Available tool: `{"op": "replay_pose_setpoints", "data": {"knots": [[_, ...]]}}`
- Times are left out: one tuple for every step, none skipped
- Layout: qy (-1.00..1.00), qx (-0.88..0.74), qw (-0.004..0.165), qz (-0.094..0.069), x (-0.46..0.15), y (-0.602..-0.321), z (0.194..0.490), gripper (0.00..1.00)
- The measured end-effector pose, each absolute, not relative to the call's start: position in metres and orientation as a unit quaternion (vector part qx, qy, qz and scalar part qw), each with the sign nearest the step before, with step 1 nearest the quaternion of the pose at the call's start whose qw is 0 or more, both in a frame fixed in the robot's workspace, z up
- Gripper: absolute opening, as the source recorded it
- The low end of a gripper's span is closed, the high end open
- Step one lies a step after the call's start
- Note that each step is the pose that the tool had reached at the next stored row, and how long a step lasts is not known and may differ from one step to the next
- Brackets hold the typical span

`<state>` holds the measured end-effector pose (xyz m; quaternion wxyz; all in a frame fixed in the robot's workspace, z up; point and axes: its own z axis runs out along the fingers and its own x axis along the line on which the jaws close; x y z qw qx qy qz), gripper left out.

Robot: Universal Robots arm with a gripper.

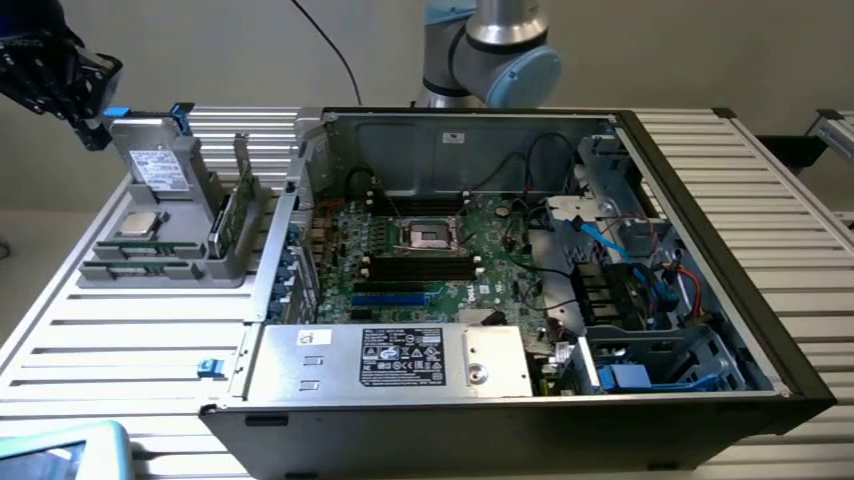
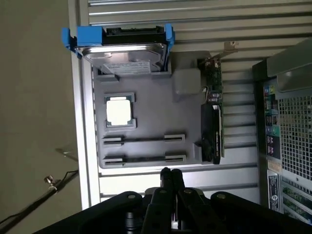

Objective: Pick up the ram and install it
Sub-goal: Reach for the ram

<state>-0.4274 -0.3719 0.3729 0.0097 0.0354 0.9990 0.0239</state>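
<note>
End effector [image 2: 170, 176] is pinched fully closed with nothing in it, hanging over the tray [image 2: 146, 109] edge. The tray holds a drive [image 2: 124, 53], CPU [image 2: 119, 111] and card [image 2: 213, 122]. I think the ram [image 2: 144, 139] sits edge-on in a slot beside the CPU, probably for easy grabbing.

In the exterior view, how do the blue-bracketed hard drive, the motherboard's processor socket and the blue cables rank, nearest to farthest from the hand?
1. Hard drive: in the grey tray by the hand, exterior view's left.
2. Processor socket: middle of the motherboard.
3. Blue cables: inside the case, exterior view's right.
</note>
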Motion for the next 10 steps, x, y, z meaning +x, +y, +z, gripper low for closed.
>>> {"op": "replay_pose_setpoints", "data": {"knots": [[0.999,0.035,0.010,0.024,-0.432,-0.371,0.373,0.11],[0.999,0.035,0.010,0.024,-0.436,-0.369,0.372,0.11],[0.999,0.035,0.010,0.024,-0.441,-0.368,0.372,0.11],[0.999,0.035,0.010,0.024,-0.445,-0.367,0.371,0.11],[0.999,0.035,0.010,0.024,-0.449,-0.366,0.371,0.11],[0.999,0.035,0.010,0.024,-0.452,-0.364,0.371,0.11],[0.999,0.035,0.010,0.024,-0.454,-0.363,0.371,0.11],[0.999,0.035,0.010,0.024,-0.457,-0.362,0.370,0.11],[0.999,0.035,0.010,0.024,-0.460,-0.361,0.370,0.11],[0.999,0.035,0.010,0.024,-0.462,-0.360,0.370,0.11]]}}
